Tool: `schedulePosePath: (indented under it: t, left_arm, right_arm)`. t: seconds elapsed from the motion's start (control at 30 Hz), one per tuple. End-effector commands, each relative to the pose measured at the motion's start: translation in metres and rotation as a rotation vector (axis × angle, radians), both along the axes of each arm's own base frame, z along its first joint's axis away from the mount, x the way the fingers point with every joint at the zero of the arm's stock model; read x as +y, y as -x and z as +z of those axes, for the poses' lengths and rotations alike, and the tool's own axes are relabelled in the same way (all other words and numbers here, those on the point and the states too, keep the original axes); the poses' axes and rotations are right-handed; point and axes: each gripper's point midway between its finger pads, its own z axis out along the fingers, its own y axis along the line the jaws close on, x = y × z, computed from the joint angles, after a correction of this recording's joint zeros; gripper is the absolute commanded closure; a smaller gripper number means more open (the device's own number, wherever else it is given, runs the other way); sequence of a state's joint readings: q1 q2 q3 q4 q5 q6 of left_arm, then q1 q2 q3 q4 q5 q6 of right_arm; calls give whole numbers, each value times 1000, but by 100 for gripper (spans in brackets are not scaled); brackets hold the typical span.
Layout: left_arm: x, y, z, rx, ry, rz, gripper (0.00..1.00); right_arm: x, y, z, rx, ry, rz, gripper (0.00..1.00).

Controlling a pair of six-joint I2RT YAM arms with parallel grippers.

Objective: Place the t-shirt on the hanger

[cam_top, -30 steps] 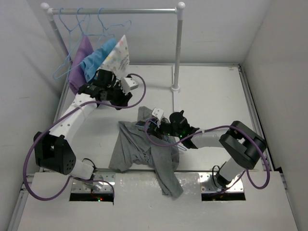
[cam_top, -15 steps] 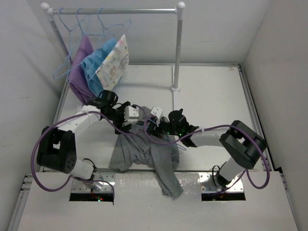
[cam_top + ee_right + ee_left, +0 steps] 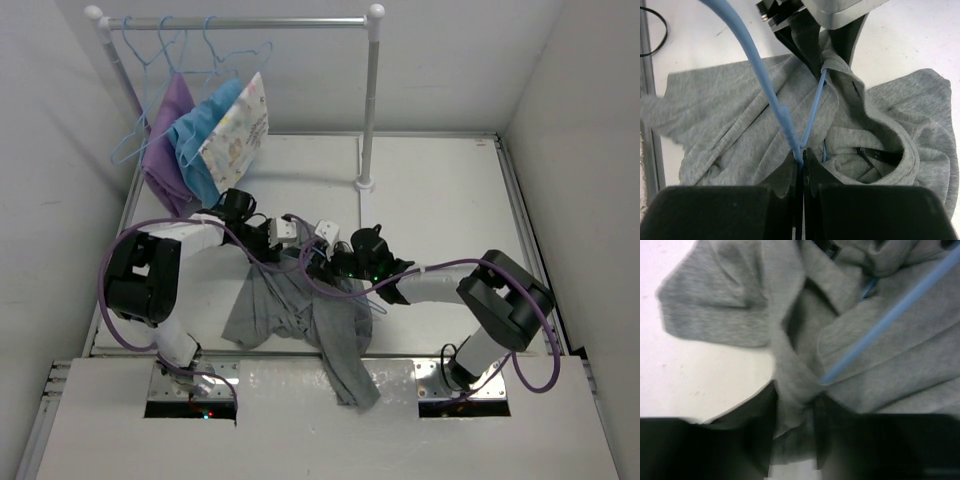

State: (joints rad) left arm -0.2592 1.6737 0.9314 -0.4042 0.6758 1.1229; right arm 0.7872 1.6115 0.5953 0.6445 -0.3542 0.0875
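The grey t-shirt (image 3: 300, 315) lies crumpled on the table, one end hanging over the near edge. My right gripper (image 3: 802, 162) is shut on the light-blue wire hanger (image 3: 771, 90), whose wires run up into the shirt's folds (image 3: 740, 115). My left gripper (image 3: 794, 412) is closing on a fold of the t-shirt (image 3: 790, 375), right where a hanger wire (image 3: 890, 315) enters the cloth. In the top view the two grippers, left (image 3: 290, 240) and right (image 3: 325, 262), sit close together over the shirt's far end.
A metal clothes rail (image 3: 240, 22) stands at the back, its post (image 3: 368, 100) on a base at mid-table. Spare blue hangers (image 3: 150, 70), a purple cloth (image 3: 165, 130), a blue cloth (image 3: 200, 135) and a patterned white cloth (image 3: 240, 125) hang at its left end.
My left arm has swung from the hanging cloths down to the t-shirt and is closing on a fold of it beside the right gripper. The right gripper has kept still, holding the hanger.
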Motion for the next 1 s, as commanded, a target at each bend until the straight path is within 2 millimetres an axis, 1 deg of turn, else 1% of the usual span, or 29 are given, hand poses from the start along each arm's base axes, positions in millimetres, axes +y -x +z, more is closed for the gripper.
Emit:
schedulePosePath:
  t: [0.0, 0.07, 0.1, 0.13, 0.17, 0.2, 0.23, 0.27, 0.3, 0.33, 0.4, 0.43, 0.53, 0.6, 0.63, 0.73, 0.8, 0.87, 0.9, 0.93, 0.97]
  left_arm:
    - [-20, -6, 10, -34, 67, -60, 82]
    - [-24, 7, 12, 1, 95, -106, 96]
    - [-25, 12, 14, 8, 107, -124, 97]
    - [-30, 19, 19, 9, 141, -162, 97]
    - [-30, 30, 23, 33, 157, -183, 96]
    - [-36, 37, 32, 18, 195, -228, 94]
    - [-37, 43, 33, 33, 205, -248, 91]
    - [-37, 53, 40, 55, 209, -267, 87]
    - [-41, 59, 44, 55, 215, -296, 85]
    - [-44, 64, 53, 38, 232, -319, 84]
    - [-49, 71, 58, 34, 250, -337, 84]
    - [-51, 73, 63, 31, 264, -335, 83]
    - [-57, 77, 61, 36, 265, -343, 83]
    - [-56, 76, 56, 39, 246, -340, 87]
    - [-55, 74, 51, 46, 235, -339, 92]
    - [-52, 74, 40, 74, 212, -327, 100]
    - [-53, 73, 39, 99, 213, -300, 100]
    - [-53, 69, 41, 89, 212, -286, 100]
    - [-52, 68, 45, 71, 209, -286, 100]
    - [-50, 70, 47, 66, 202, -284, 100]
    - [-48, 70, 48, 47, 194, -285, 100]
  right_arm:
    - [-3, 12, -10, 58, 29, 28, 100]
    - [-4, 12, -10, 54, 36, 26, 100]
    - [-4, 11, -10, 52, 37, 25, 100]
    - [-4, 11, -8, 45, 34, 23, 100]
    - [-5, 11, -7, 40, 34, 20, 100]
    - [-6, 8, -3, 26, 34, 12, 100]
    - [-7, 8, -4, 28, 38, 8, 100]
    - [-6, 6, 0, 11, 41, 7, 100]
    - [-6, 4, 2, 5, 44, 7, 100]
    - [-6, 3, 3, -5, 51, 12, 100]
    - [-2, 0, 7, -7, 60, 19, 100]
    - [0, -2, 8, -12, 63, 25, 100]
    - [7, -6, 11, -12, 69, 37, 100]
    - [9, -9, 17, -19, 59, 37, 100]
    - [10, -9, 19, -20, 48, 39, 100]
    - [10, -10, 21, -24, 47, 37, 100]
    - [9, -10, 20, -20, 60, 35, 100]
    - [6, -8, 18, -6, 76, 28, 100]
    - [4, -7, 22, -4, 73, 21, 100]
    - [-2, -1, 16, 27, 101, 20, 94]
    - [-7, 5, 13, 42, 115, 27, 72]
